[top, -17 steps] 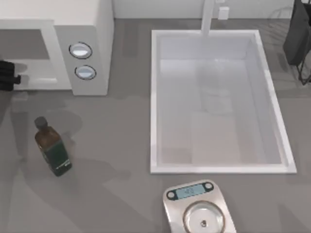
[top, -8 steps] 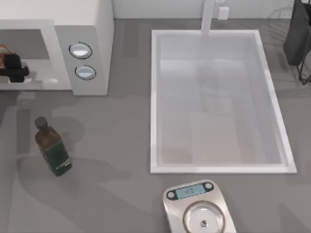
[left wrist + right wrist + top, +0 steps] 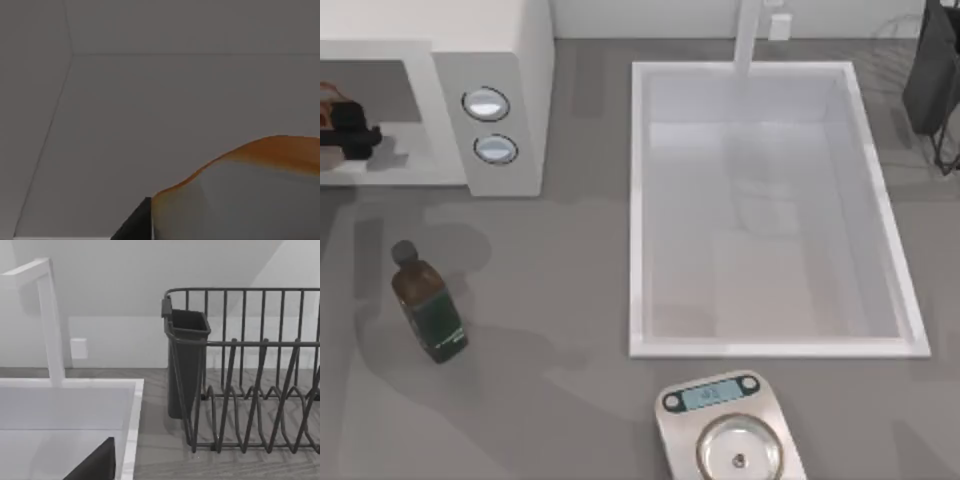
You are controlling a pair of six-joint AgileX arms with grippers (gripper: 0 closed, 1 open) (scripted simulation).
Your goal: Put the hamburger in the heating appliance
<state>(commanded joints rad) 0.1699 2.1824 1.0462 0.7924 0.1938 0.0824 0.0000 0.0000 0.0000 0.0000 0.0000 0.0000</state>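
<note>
Matt grey table [image 3: 550, 300], glossy white microwave [image 3: 510, 60], shiny metal scale [image 3: 730, 440], dark wire rack [image 3: 250, 370]

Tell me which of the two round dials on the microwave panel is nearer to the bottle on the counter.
The lower dial is nearer to the bottle. It sits just below the upper dial on the microwave panel, closer to the counter's front, where the bottle stands.

Microwave [image 3: 490, 90] at 10 o'clock; sink [image 3: 640, 200] centre-right; bottle [image 3: 428, 305] at 8; kitchen scale [image 3: 725, 440] at 6; dish rack [image 3: 250, 375] at 2.
</note>
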